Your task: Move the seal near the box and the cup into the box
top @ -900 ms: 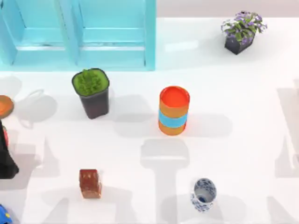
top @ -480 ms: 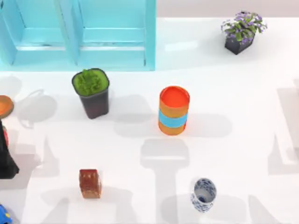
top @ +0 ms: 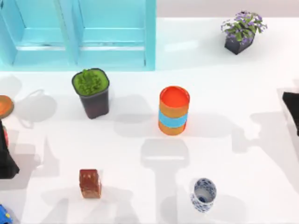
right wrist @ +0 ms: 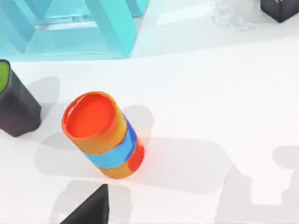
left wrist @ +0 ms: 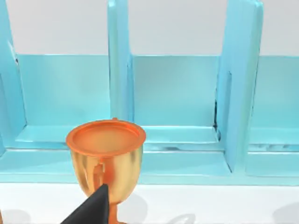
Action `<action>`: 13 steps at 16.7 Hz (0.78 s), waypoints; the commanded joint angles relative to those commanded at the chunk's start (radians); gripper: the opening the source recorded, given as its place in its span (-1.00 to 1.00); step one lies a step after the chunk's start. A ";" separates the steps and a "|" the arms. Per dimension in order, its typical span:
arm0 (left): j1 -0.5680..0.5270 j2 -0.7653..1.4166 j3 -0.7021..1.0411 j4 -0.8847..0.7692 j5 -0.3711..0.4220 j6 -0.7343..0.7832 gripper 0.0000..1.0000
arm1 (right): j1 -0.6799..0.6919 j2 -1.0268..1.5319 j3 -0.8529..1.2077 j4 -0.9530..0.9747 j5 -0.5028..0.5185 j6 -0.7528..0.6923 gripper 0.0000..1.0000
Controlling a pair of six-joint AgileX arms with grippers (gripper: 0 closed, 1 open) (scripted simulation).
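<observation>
Right arm (top: 292,109) has entered at the table's (top: 243,154) right edge since 0.5 s ago; can't tell its pincer state. Left arm (top: 5,154) sits at the left edge, pincer state also unclear. Seal (top: 90,183) near-left, cup (top: 203,194) near-right of centre, box (top: 77,32) far-left.
</observation>
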 joint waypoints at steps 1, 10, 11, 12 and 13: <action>0.000 0.000 0.000 0.000 0.000 0.000 1.00 | 0.041 0.100 0.092 -0.067 -0.005 0.039 1.00; 0.000 0.000 0.000 0.000 0.000 0.000 1.00 | 0.404 1.056 1.031 -0.688 -0.012 0.407 1.00; 0.000 0.000 0.000 0.000 0.000 0.000 1.00 | 0.440 1.156 1.139 -0.751 -0.009 0.446 1.00; 0.000 0.000 0.000 0.000 0.000 0.000 1.00 | 0.475 1.253 1.246 -0.810 -0.004 0.483 1.00; 0.000 0.000 0.000 0.000 0.000 0.000 1.00 | 0.507 1.344 1.351 -0.865 0.001 0.519 1.00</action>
